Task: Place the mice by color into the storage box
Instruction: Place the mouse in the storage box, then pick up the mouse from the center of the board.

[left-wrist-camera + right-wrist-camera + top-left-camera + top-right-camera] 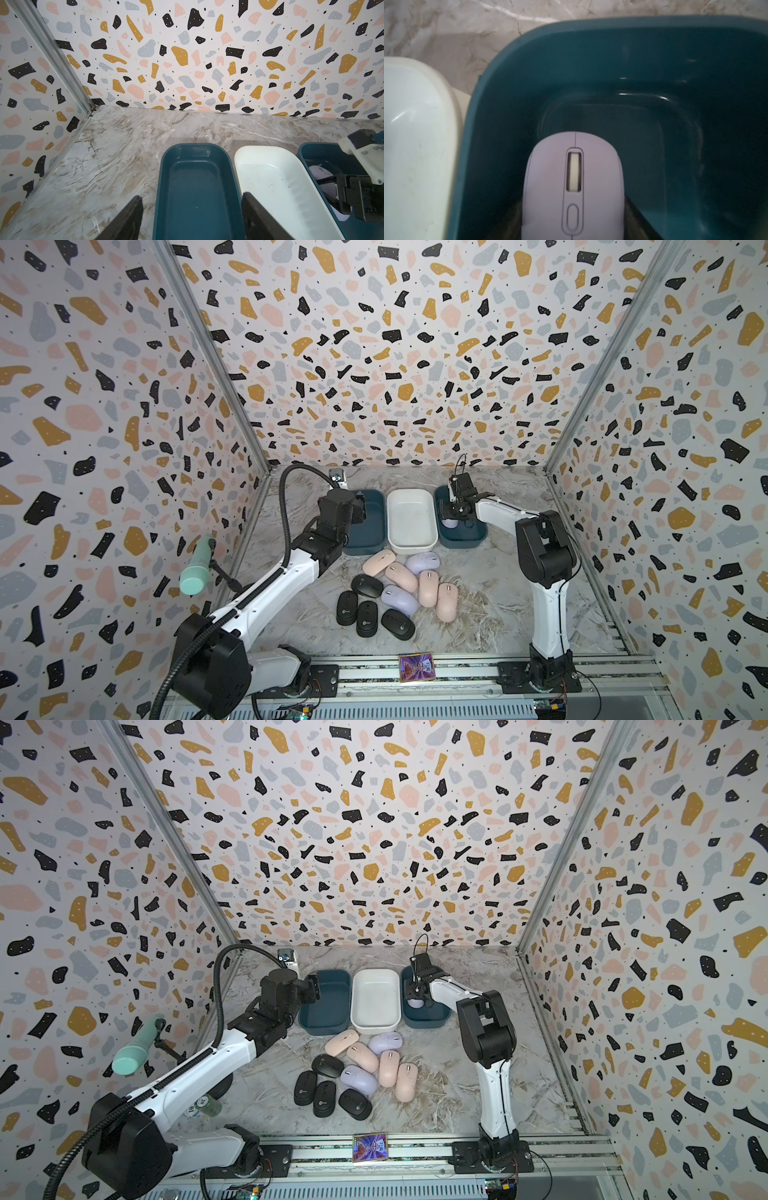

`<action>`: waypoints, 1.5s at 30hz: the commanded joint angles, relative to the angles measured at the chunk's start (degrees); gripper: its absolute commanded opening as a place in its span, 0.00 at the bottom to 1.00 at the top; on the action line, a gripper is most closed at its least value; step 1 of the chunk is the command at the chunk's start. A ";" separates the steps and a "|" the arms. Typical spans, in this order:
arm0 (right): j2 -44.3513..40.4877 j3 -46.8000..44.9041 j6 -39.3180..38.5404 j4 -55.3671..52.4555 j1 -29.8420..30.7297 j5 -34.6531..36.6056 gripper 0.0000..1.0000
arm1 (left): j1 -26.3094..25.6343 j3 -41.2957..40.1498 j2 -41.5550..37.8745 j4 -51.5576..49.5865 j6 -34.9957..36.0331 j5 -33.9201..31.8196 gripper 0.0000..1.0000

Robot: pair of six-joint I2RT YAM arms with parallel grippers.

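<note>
Three storage boxes stand in a row at the back: a teal box [376, 497], a white box [411, 494] and another teal box [478, 537]. My right gripper [574, 212] reaches down into the right-hand teal box [529, 41], shut on a lilac mouse [574, 187] by its sides. In both top views the mouse [451, 524] shows under the gripper. My left gripper [192, 198] hangs open and empty over the left teal box [164, 158]. In front of the boxes lies a pile of mice: several pink [401, 576], two lilac [422, 562], several black [365, 585].
A mint-green cylinder [197, 566] on a black stand sits by the left wall. A small colourful card [417, 667] rests on the front rail. Patterned walls close in the marble table on three sides, with both arm bases at the front.
</note>
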 commanded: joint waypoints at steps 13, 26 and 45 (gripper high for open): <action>-1.57 4.45 -0.29 -1.46 -0.16 0.28 0.76 | -0.27 -1.26 -1.84 1.65 0.70 -0.27 0.74; -25.21 -8.96 -3.22 -0.35 2.23 -1.19 0.73 | -0.26 -1.70 -4.63 -0.40 0.18 -0.53 0.74; -51.82 -37.43 -4.45 1.81 25.98 -5.80 0.71 | -0.35 -9.71 -18.27 -11.32 -7.43 -3.32 0.73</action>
